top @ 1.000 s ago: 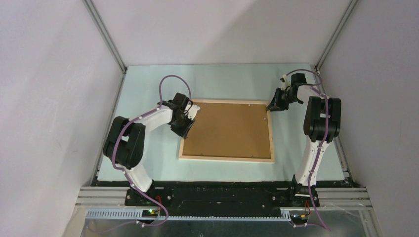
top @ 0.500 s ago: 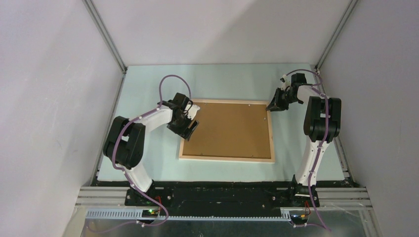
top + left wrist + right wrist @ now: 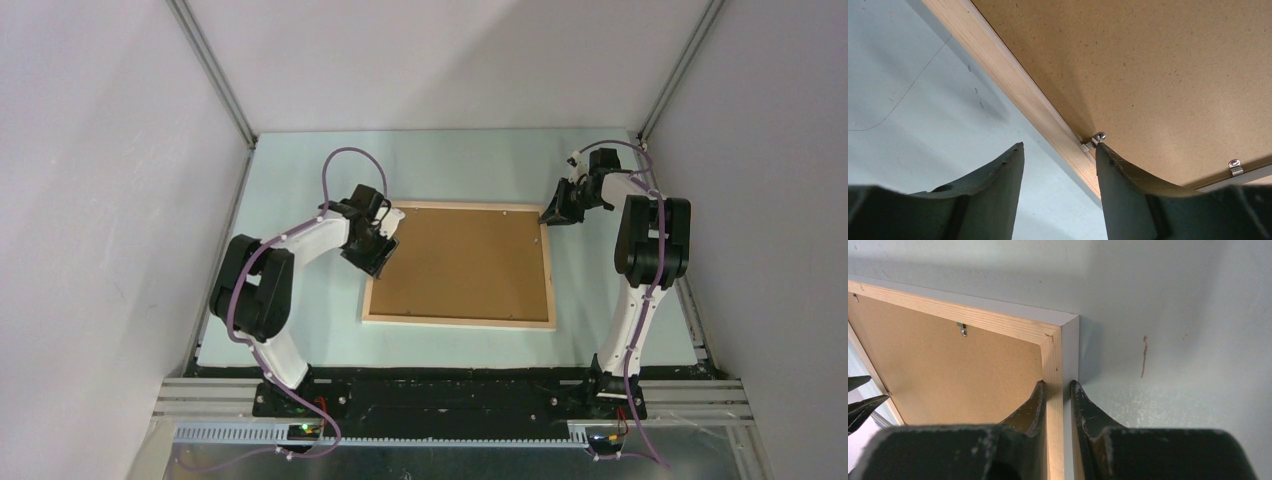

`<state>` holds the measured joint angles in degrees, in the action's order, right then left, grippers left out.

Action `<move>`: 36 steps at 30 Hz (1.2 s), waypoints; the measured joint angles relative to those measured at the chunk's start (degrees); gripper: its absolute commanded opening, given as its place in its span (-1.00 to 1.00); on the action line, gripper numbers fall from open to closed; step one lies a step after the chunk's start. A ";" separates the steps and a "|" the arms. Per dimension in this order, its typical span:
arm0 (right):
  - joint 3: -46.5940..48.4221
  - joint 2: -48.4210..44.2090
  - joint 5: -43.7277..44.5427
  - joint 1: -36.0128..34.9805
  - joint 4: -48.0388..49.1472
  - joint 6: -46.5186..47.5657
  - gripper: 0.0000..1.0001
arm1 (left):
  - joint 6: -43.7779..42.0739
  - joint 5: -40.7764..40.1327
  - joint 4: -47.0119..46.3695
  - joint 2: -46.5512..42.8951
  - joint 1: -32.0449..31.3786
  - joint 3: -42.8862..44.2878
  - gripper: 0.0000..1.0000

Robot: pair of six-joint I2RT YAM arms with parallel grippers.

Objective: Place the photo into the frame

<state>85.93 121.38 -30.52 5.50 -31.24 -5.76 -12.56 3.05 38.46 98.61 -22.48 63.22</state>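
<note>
One rail of the frame [image 3: 998,322] sits pinched in the right pincer [image 3: 1057,385].

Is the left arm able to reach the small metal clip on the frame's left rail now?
Probably yes. The left gripper hangs open right at the clip on the frame, one fingertip beside it, and nothing lies between them.

Both arms stretched forward, wrists tipped down
Left gripper [image 3: 1059,146] fingers spread apart; right gripper [image 3: 1057,383] pinched onto the frame [image 3: 998,322] rail
</note>
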 measured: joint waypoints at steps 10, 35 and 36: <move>0.00 0.07 -0.28 0.26 -0.02 -0.02 -1.00 | -0.04 0.11 0.00 0.79 0.00 0.24 0.07; 0.00 0.17 -0.81 0.57 -0.07 0.13 -0.67 | -0.42 -0.57 0.04 0.61 0.28 0.24 0.72; 0.00 0.17 -0.85 0.59 -0.07 0.17 -0.57 | -0.35 -0.83 0.04 0.46 0.39 0.24 0.75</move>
<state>85.93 121.56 -31.38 6.09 -31.31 -5.58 -12.91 2.22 38.50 99.07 -22.09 63.46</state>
